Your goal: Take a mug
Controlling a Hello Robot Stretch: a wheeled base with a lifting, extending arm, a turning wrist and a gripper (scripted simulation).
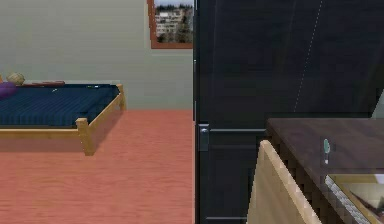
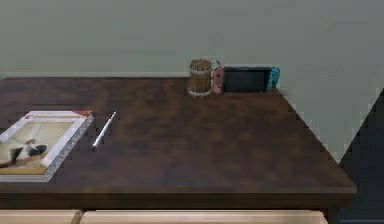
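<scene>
1. My pincer: I cannot tell its state, and I cannot fix any position relative to it. The positions below are given thing to thing.
2. Mug: brown and upright on the dark wooden tabletop, at its far edge by the wall.
3. Handheld console: just beside the mug, on its handle side, against the wall.
4. Pen: lies well apart from the mug, toward the arm side view's left. A magazine lies beside it.
5. Forward view: bed at the left, framed picture on the wall, tall dark cabinet at the centre, counter at the lower right.
</scene>
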